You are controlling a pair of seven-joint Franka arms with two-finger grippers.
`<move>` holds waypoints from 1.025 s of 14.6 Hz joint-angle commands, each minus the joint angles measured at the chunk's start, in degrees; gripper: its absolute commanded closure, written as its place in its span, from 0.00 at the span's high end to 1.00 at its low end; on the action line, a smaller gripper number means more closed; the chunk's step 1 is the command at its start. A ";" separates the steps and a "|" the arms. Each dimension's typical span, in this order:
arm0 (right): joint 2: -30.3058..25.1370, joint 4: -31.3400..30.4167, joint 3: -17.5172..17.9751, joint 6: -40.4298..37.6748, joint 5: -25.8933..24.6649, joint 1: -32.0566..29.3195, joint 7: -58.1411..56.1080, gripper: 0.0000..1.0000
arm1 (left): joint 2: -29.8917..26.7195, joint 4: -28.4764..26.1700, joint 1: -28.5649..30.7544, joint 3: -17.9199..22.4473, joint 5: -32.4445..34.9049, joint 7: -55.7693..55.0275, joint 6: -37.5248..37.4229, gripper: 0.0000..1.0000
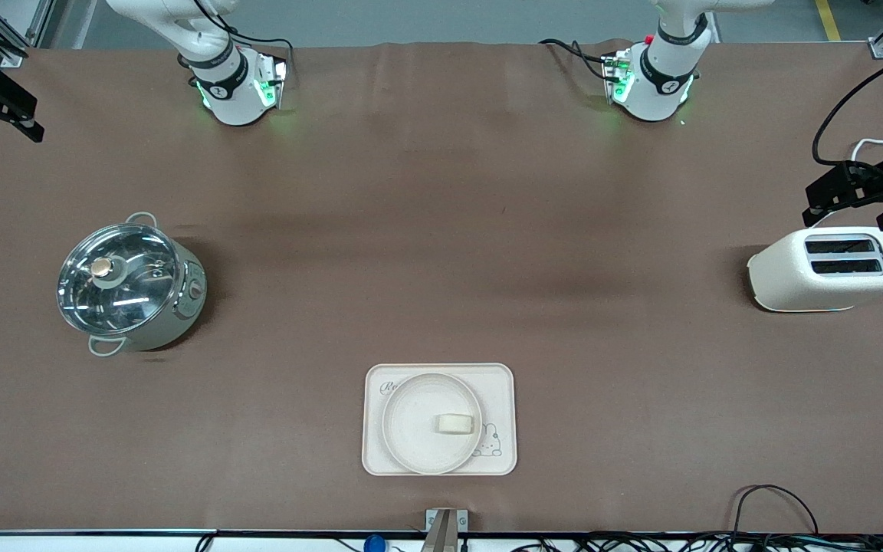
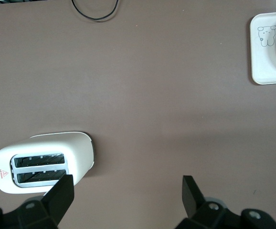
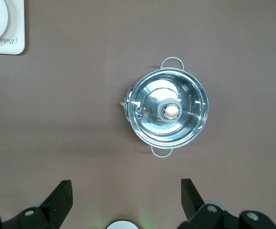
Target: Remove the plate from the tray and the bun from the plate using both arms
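Plate (image 1: 420,429), round, cream-white, raised rim: lies on the rectangular tray (image 1: 500,383) with the rabbit drawing, at the six o'clock edge of the brown tabletop (image 1: 441,230), close to the front camera. Bun (image 1: 457,423), small, pale, stubby: rests on the plate, toward its three o'clock side. Pot (image 1: 131,285), steel, with glass lid and two loop handles: stands at nine o'clock of the tabletop, toward the right arm's end. Right hand (image 3: 123,200): held high over the tabletop beside the pot, fingers spread wide, nothing between them; this arm waits. Toaster (image 1: 832,268), white, two slots: stands at three o'clock, toward the left arm's end. Left hand (image 2: 126,193): held high over the tabletop just beside the toaster, fingers spread wide, holding nothing; this arm waits too. Pot and toaster stand well apart from the tray.
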 commanded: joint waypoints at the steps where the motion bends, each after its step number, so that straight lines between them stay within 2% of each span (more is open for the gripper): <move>1: -0.25 0.04 -0.49 -0.05 -0.90 0.25 -0.59 1.00 | 0.89 1.92 0.18 0.42 1.14 3.66 -1.38 1.00; 7: 1.68 -0.39 -0.93 1.61 -0.02 -0.02 -0.60 1.00 | 1.16 1.75 0.09 0.51 0.62 4.47 -1.20 1.00; 8: 2.82 -0.39 -0.84 1.88 0.50 0.33 -0.42 1.00 | 1.16 1.92 0.18 0.33 0.98 5.52 -1.12 1.00; 12: 9.84 -0.40 -0.67 5.83 8.14 1.29 0.11 1.00 | 1.24 1.92 -0.44 0.07 0.81 7.29 -1.20 1.00; 15: 14.95 -0.39 -0.67 11.27 8.60 7.34 0.72 1.00 | 1.24 1.84 -0.17 -0.02 0.28 7.20 -1.20 1.00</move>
